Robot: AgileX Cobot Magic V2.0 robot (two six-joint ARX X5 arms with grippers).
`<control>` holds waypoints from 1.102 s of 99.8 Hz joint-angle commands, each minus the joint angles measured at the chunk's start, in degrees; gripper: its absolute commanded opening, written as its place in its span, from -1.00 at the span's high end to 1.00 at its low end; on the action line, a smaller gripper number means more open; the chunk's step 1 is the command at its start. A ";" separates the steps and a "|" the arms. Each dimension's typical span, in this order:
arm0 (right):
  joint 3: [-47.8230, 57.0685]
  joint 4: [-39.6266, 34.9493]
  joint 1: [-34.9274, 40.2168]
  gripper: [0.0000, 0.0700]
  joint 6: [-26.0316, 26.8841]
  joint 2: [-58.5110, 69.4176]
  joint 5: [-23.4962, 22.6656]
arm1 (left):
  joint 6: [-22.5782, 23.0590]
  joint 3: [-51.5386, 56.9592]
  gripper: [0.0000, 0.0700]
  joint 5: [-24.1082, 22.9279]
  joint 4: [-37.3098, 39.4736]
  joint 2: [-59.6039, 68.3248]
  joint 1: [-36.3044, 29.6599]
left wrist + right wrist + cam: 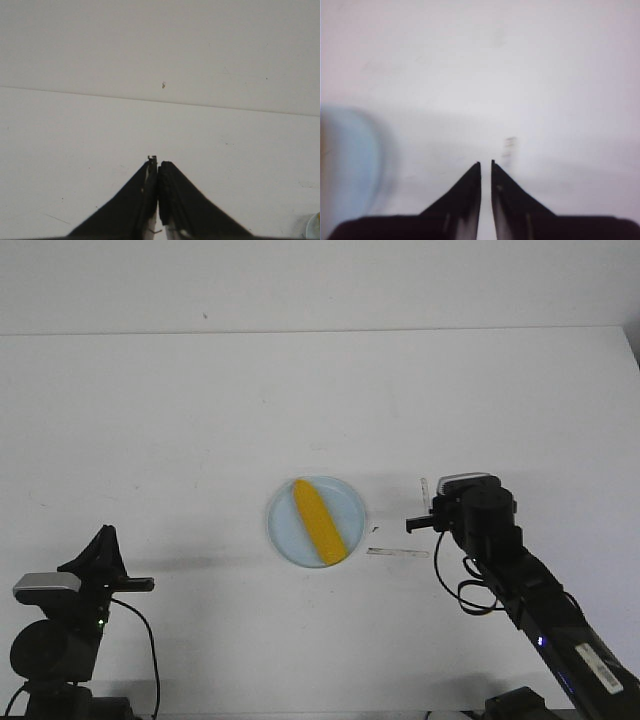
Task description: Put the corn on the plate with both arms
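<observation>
With the corn (320, 521) lying across the plate (284, 536), both grippers, the left (158, 167) pressed together, the right slightly open, and both empty, should retreat without nudging the rim.

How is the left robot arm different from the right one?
The left gripper sits back near the robot's base, far from the plate; the right gripper is reached out beside the plate. The left gripper's fingers touch; the right gripper's fingers are a sliver apart in its wrist view. Both are black, pointed and hold nothing. The corn lies on the plate.
</observation>
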 commanded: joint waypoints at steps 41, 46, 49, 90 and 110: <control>-12.00 5.14 -15.12 0.95 -6.16 -18.21 -3.45 | -0.04 0.57 1.00 0.04 0.59 -0.02 0.00; -12.63 5.46 -15.12 0.95 -6.16 -20.06 -3.45 | -0.04 0.57 1.00 0.04 0.61 -0.02 0.00; -12.87 5.53 -15.12 0.95 -6.14 -21.11 -3.43 | -0.04 0.57 1.00 0.07 0.59 -0.02 0.00; -16.44 6.40 -15.06 0.95 -2.93 -37.03 -3.02 | -0.04 0.57 1.00 0.04 0.61 -0.02 0.00; -18.18 1.86 -15.06 0.95 -2.95 -45.37 -3.17 | -0.04 0.57 1.00 0.04 0.61 -0.02 0.00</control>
